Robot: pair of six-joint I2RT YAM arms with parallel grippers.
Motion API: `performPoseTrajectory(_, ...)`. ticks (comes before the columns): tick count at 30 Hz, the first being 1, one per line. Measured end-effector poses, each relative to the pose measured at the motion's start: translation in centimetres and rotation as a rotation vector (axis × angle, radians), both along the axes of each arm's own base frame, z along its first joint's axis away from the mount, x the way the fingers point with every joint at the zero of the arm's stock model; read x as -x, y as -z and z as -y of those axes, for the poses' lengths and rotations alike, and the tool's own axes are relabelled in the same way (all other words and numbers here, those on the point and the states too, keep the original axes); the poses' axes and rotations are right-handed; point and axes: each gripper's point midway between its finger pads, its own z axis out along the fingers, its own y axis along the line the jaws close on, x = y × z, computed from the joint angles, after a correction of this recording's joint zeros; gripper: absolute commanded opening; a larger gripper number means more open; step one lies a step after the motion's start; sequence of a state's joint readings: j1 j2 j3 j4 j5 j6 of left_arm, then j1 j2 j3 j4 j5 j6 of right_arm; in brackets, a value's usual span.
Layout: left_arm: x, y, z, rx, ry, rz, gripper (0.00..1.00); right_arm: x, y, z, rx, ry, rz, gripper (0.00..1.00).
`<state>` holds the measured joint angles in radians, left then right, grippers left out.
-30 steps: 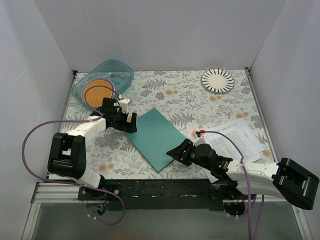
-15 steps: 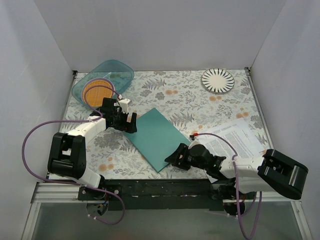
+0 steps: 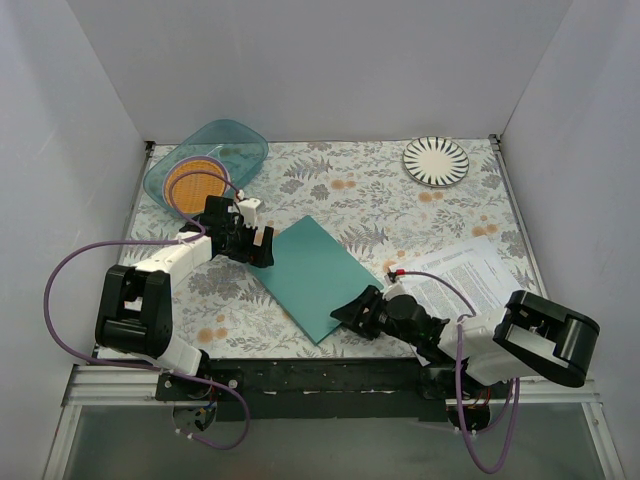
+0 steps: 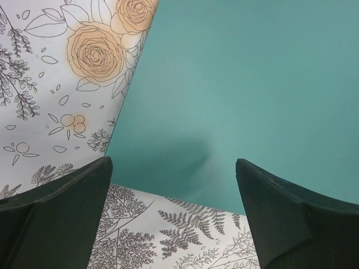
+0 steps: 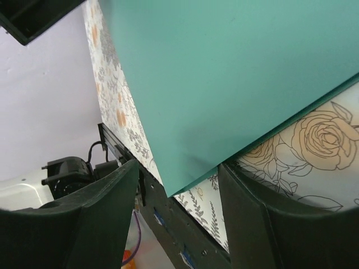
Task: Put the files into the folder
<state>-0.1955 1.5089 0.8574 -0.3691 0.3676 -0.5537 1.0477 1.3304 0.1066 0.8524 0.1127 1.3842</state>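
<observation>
The teal folder (image 3: 310, 272) lies shut and flat on the floral cloth, turned diagonally. The files (image 3: 468, 280), white printed sheets, lie to its right, partly under my right arm. My left gripper (image 3: 264, 245) stands open at the folder's left corner. In the left wrist view the folder (image 4: 235, 84) fills the space just ahead of the open gripper (image 4: 174, 216), with the folder's corner and some cloth between its fingers. My right gripper (image 3: 344, 312) is low at the folder's near corner. In the right wrist view that corner of the folder (image 5: 224, 73) pokes between the spread fingers of the gripper (image 5: 178, 168), unclamped.
A translucent teal bowl (image 3: 207, 163) holding an orange disc stands at the back left, close behind my left arm. A striped plate (image 3: 436, 160) sits at the back right. White walls enclose three sides; the black front rail (image 3: 320, 375) runs just below the folder's near corner.
My right arm has folded in, its gripper staying at the folder's near corner. The left arm and the folder have stayed put.
</observation>
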Motion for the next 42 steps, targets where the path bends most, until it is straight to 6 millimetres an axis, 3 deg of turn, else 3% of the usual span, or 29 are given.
performPoseTrajectory(7,0.6,0.2,0.1,0.0,0.023,-0.016,0.9,-1.2,-1.0,0.0,-0.039,0.058,0.036,0.59)
performPoseTrajectory(10,0.7,0.2,0.2,0.005,0.034,-0.019,0.89,-1.5,-1.2,-0.1,-0.042,0.07,0.044,0.5)
performPoseTrajectory(14,1.0,0.3,0.4,0.016,0.05,-0.023,0.89,-1.9,-1.0,-0.7,-0.025,0.07,0.046,0.29)
performPoseTrajectory(16,1.2,0.3,0.6,0.019,0.058,-0.026,0.88,-2.2,-1.0,-1.2,-0.02,0.067,0.051,0.26)
performPoseTrajectory(19,1.5,0.3,1.2,0.028,0.081,-0.03,0.88,-2.6,-1.4,-1.9,-0.024,0.064,0.062,0.12)
performPoseTrajectory(20,1.6,0.3,1.4,0.03,0.089,-0.031,0.88,-2.7,-1.7,-2.1,-0.027,0.062,0.07,0.02)
performPoseTrajectory(25,2.1,0.3,2.2,0.036,0.117,-0.037,0.89,-3.1,-1.6,-2.3,0.011,0.058,0.091,0.01)
performPoseTrajectory(29,2.3,-0.8,2.3,0.032,0.11,-0.071,0.98,-3.9,-2.5,-2.6,0.079,0.046,0.15,0.01)
performPoseTrajectory(31,1.3,-3.3,2.3,0.039,0.084,-0.06,0.98,-4.4,-3.6,-3.0,0.15,0.036,0.213,0.01)
performPoseTrajectory(33,-1.2,-8.3,2.5,0.058,0.048,0.021,0.98,-5.0,-5.5,-3.8,0.22,0.024,0.295,0.01)
performPoseTrajectory(37,-6.3,-23.2,2.8,0.127,-0.006,0.319,0.98,-5.1,-9.9,-5.8,0.35,0.003,0.477,0.01)
performPoseTrajectory(39,-6.4,-29.2,2.8,0.162,-0.02,0.427,0.98,-4.6,-11.3,-6.3,0.438,-0.01,0.556,0.01)
performPoseTrajectory(41,-5.6,-32.4,2.7,0.187,-0.024,0.474,0.98,-3.9,-12.3,-6.8,0.526,-0.024,0.625,0.01)
performPoseTrajectory(42,-5.0,-33.0,2.7,0.194,-0.024,0.473,0.98,-3.7,-12.6,-7.0,0.568,-0.031,0.657,0.01)
